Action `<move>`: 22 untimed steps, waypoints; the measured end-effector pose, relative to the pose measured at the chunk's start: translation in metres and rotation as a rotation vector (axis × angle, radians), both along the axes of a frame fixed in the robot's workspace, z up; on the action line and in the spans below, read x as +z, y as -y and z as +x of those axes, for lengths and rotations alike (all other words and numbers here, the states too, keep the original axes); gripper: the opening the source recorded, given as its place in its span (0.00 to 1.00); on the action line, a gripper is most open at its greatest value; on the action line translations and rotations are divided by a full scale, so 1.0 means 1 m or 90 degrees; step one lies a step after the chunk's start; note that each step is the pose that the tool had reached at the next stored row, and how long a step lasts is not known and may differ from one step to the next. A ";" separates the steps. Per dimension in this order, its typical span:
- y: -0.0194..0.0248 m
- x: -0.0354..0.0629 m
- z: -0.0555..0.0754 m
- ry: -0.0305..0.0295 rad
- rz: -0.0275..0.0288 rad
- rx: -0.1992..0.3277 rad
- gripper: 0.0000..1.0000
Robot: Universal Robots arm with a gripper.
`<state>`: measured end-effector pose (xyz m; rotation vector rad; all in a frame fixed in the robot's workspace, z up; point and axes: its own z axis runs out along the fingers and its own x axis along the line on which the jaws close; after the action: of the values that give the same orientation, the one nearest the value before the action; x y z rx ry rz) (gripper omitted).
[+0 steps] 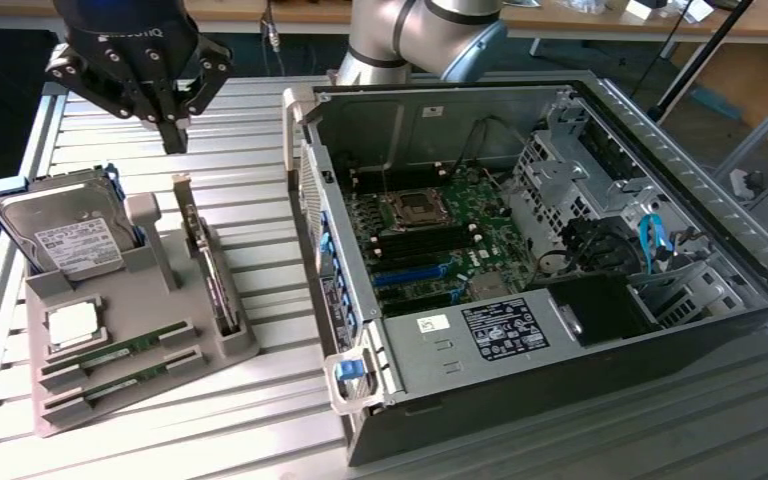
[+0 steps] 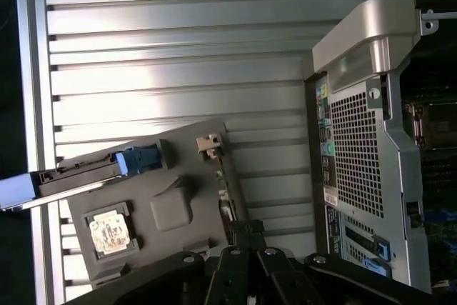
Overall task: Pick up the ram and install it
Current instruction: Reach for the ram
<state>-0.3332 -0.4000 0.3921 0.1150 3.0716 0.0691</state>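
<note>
Aluminium slatted tabletop (image 1: 264, 400). Open computer case (image 1: 584, 410) on the exterior view's right, motherboard (image 1: 424, 240) inside; perforated rear panel (image 2: 357, 148) in wrist view. Grey holder (image 1: 157, 300) beside it. Black gripper (image 1: 175, 140) high near hard drive (image 1: 71, 235), jaws together, empty. Green ram (image 1: 124, 350) and twin stick (image 1: 131, 379) slotted flat at holder's opposite end, untouched.

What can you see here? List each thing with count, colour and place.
ram sticks: two, green, holder's near slots
processor: one, silver, holder, beside ram sticks
hard drive: one, silver, blue-framed, holder's far end
expansion card: one, dark, upright in holder
holder: one, grey, on table
computer case: one, black, open, beside holder
motherboard: one, green, inside case
table: one, silver, slatted
arm: one, silver, behind case
gripper: one, black, fingers shut, empty, near hard drive
</note>
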 end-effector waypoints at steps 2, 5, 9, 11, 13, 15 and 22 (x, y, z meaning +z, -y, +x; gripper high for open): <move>0.0000 0.0000 -0.006 0.0000 0.0000 0.000 0.11; 0.0001 0.0000 -0.016 0.0000 0.0000 0.000 0.11; 0.0003 0.0000 -0.028 0.0000 0.0000 0.000 0.11; 0.0003 0.0000 -0.034 0.0000 0.0000 0.000 0.11; 0.0004 0.0000 -0.037 0.0000 0.0000 0.000 0.11; 0.0004 0.0000 -0.037 0.0000 0.0000 0.000 0.11; 0.0037 0.0000 -0.037 -0.0001 -0.0003 0.000 0.11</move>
<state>-0.3698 -0.4037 0.3922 0.1151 3.0717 0.0685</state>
